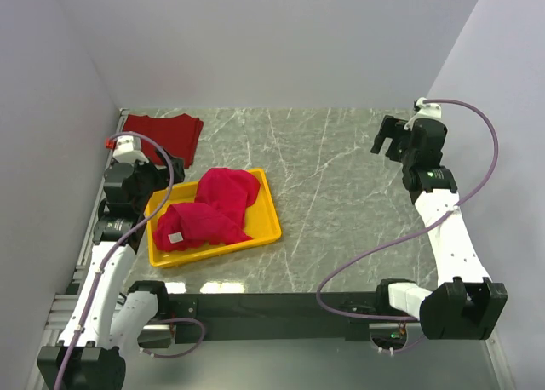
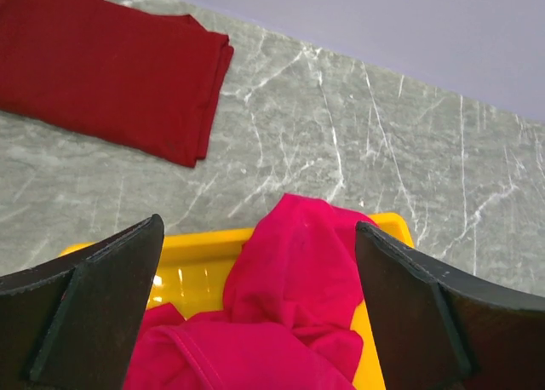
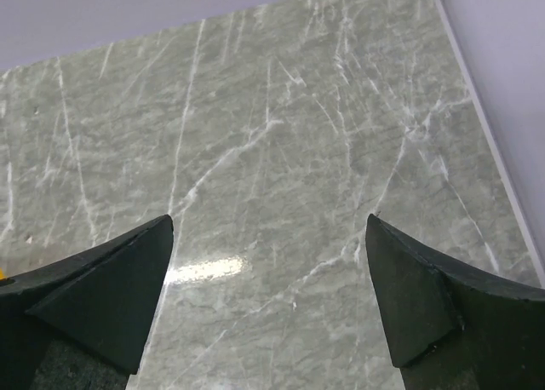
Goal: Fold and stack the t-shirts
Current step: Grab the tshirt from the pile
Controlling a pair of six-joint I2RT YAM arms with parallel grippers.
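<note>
- Left gripper (image 2: 257, 228): black jaws spread wide, nothing between them. It hangs above the left part of the yellow plastic tray (image 1: 266, 229), aimed down at the cloth inside.
- Right gripper (image 3: 268, 224): jaws equally wide apart and empty. It is raised over bare grey marble-pattern table (image 1: 341, 203) on the right side, well apart from both garments.
- Bright crimson-pink cloth t-shirt (image 1: 217, 207): crumpled in a heap in the tray, one lobe toward the far rim and one toward the near-left corner. A small white neck tag (image 1: 176, 237) shows on the near-left lobe.
- Darker brick-red cloth t-shirt (image 1: 166, 133): lies flat as a neat rectangle at the far-left corner of the table, apart from the tray. It looks already folded.
- Handling judgement: the pink shirt is light, limp and drapes freely. It will not hold its shape, and it may drag or snag on the tray rim as it lifts.
- Grasp judgement: pinch a raised ridge of the heap rather than a flat layer. The collar area by the tag is a good landmark for finding the shoulders once the shirt is spread on the table.
- Risk: a pinch may catch several layers, so the shirt comes up bunched.
</note>
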